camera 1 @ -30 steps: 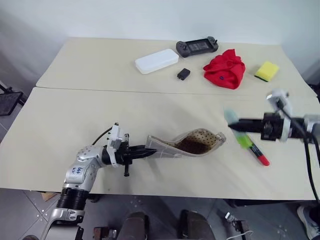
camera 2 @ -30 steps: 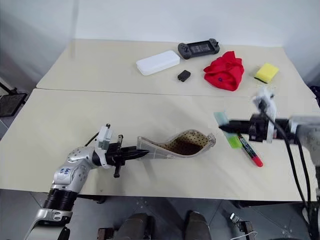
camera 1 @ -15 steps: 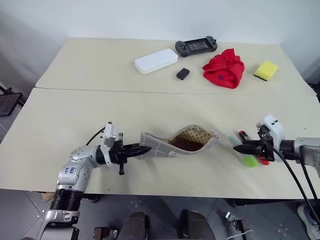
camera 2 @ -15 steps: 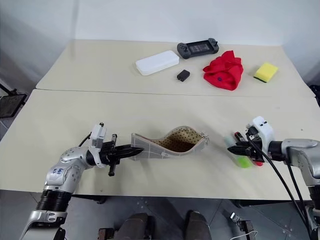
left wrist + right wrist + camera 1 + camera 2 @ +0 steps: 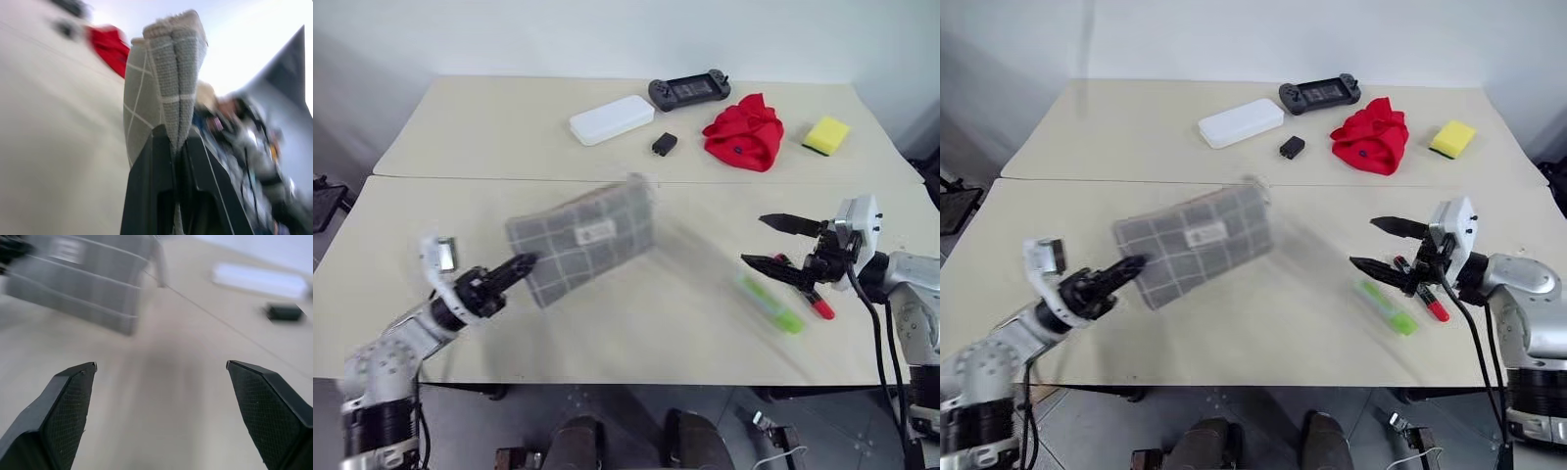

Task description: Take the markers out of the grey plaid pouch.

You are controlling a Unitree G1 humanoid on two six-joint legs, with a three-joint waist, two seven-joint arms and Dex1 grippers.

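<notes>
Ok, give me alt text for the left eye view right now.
The left end effector holds the grey plaid pouch lifted above the table. The right end effector is open above the green marker and red marker lying there.

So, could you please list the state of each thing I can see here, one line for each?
Grey plaid pouch: lifted off the table, gripped at one end.
Left gripper: shut on the pouch.
Right gripper: open, holding nothing.
Green marker: out of the pouch, lying on the table.
Red marker: out of the pouch, lying on the table.
Red cloth: crumpled.
</notes>
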